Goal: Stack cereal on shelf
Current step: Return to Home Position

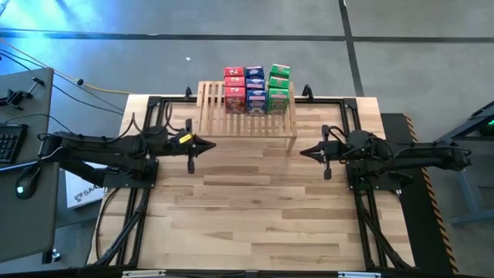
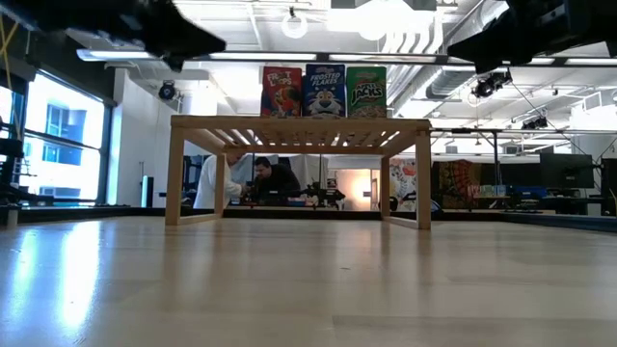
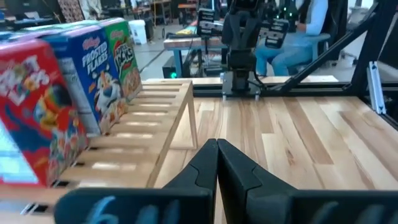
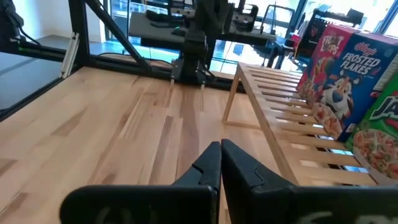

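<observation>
Red, blue and green cereal boxes stand upright in three rows on the far part of the slatted wooden shelf, which stands on its legs at the table's far middle. The boxes also show in the low view, in the left wrist view and in the right wrist view. My left gripper is shut and empty, raised above the table left of the shelf's near edge. My right gripper is shut and empty, raised right of the shelf's near right corner.
The wooden tabletop lies bare in front of the shelf. Black frame rails run along both sides under the arms. A desk with a keyboard stands left of the table. People sit in the room beyond.
</observation>
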`<action>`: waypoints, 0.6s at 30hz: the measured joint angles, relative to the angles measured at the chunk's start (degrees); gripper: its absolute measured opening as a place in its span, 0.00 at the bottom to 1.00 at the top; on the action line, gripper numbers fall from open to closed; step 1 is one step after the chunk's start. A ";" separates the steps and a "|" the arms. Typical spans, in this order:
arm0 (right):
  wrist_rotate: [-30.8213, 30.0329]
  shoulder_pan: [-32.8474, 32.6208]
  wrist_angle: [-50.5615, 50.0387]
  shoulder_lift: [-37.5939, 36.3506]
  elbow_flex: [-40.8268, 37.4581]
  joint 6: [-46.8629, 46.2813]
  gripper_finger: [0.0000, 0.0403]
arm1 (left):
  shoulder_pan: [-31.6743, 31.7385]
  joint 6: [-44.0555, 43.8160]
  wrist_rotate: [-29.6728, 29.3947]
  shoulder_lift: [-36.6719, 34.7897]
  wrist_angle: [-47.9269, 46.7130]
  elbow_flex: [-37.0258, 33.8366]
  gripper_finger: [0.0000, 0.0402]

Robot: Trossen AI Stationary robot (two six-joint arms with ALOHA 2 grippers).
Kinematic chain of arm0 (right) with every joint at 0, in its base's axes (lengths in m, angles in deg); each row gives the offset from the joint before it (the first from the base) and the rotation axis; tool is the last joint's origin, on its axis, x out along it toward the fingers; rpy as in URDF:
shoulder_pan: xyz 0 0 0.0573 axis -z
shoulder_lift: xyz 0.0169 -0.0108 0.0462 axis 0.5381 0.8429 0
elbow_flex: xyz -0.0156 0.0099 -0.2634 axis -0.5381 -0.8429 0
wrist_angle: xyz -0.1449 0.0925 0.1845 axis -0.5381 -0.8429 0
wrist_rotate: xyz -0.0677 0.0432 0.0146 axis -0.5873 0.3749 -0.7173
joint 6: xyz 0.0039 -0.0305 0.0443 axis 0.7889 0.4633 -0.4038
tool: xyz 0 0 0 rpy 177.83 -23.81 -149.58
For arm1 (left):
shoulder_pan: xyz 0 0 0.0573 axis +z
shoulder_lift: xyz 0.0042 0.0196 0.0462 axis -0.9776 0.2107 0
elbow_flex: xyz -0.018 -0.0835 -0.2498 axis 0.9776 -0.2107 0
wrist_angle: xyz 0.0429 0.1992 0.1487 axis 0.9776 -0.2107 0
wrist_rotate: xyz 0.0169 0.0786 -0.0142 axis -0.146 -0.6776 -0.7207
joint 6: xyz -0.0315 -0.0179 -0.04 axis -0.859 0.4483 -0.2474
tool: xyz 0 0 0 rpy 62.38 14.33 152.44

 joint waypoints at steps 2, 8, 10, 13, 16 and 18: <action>0.02 0.00 -0.01 0.04 0.00 -0.02 0.00 | 0.00 -0.60 -0.02 -2.52 1.46 -3.11 0.00; 0.19 0.00 9.89 0.50 -5.30 -0.92 0.00 | 0.02 -2.43 -0.14 -11.34 1.80 -10.10 0.00; 0.19 0.12 16.14 0.18 -9.75 -1.34 0.00 | 0.02 -2.45 -0.15 -14.69 1.79 -11.94 0.00; 0.15 0.32 23.40 -1.55 -15.14 -1.82 0.00 | 0.02 -2.43 -0.75 -19.68 0.78 -13.98 0.00; 0.00 1.04 25.12 -4.76 -18.59 -2.92 0.00 | 0.02 -2.48 -2.25 -24.48 -0.87 -15.54 0.00; 0.11 1.64 24.90 -7.52 -19.67 -3.01 0.00 | 0.04 -2.58 -2.92 -27.39 -2.27 -16.69 0.00</action>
